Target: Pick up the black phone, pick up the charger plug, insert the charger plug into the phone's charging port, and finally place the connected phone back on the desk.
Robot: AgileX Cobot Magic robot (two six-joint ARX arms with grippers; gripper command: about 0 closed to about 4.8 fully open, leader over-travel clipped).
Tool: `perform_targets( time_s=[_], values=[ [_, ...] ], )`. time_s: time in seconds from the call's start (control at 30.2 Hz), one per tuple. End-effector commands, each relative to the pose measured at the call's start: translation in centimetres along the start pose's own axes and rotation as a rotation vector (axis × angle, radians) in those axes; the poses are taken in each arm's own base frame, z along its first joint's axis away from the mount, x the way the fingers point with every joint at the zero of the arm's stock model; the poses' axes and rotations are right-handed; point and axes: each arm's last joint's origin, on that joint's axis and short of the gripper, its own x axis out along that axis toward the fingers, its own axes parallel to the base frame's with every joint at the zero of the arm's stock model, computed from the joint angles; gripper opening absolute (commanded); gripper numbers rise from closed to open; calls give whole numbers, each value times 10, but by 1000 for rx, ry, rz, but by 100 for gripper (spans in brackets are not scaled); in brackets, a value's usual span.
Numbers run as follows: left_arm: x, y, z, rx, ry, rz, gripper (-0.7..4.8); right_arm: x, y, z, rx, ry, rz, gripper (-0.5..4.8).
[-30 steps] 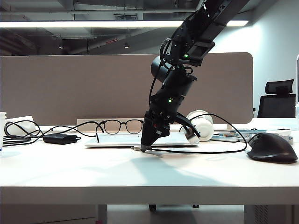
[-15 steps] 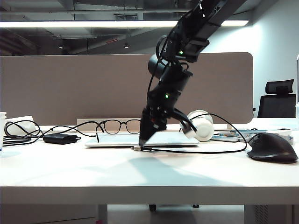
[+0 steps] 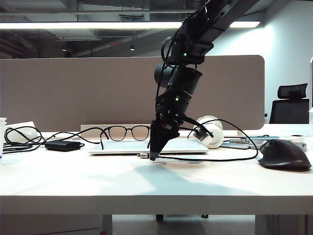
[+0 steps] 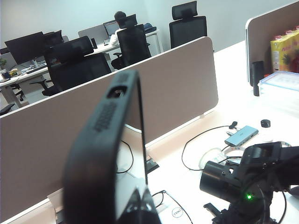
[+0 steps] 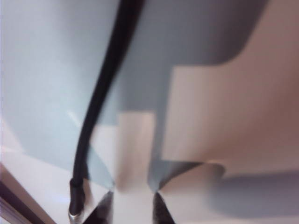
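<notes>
Matte-black flat phone [image 4: 100,154] stands upright in the left gripper [image 4: 135,205], whose jaws are clamped shut on it, raised above the white desk [image 3: 146,181]. The right gripper [image 5: 133,205] points down at the desk, jaws slightly apart, just beside the silvery charger plug [image 5: 76,205] on its thin black cable [image 5: 100,88], not holding it.

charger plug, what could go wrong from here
The charger plug lies on the desk beside the right gripper, outside its open jaws; closing now may miss or shove it. Its cable loops past the headphones and could snag when lifted. The left gripper, raised, holds the black phone.
</notes>
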Motion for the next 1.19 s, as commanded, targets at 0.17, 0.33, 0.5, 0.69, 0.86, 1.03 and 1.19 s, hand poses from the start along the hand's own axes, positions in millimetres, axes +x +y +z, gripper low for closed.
perform_targets(
  time_s=[0.17,0.33,0.5,0.69,0.86,1.03,1.19],
  values=[
    [-3,1,6,0,-43,10,-6,-2,3,-9,-1,43,40,171],
    [-3,1,6,0,-41,10,-6,-15,4,-18,-14,50,59,170],
    [-3,1,6,0,-41,10,-6,-22,9,-21,-22,20,126,169],
    [-3,1,6,0,-41,10,-7,-13,12,-14,-10,14,114,167],
    [-3,1,6,0,-41,10,-6,-8,16,-11,-8,25,121,167],
    [-3,1,6,0,-41,10,-7,-4,19,-8,-7,31,129,166],
    [-3,1,6,0,-41,10,-7,0,19,-7,-3,32,115,166]
  ],
)
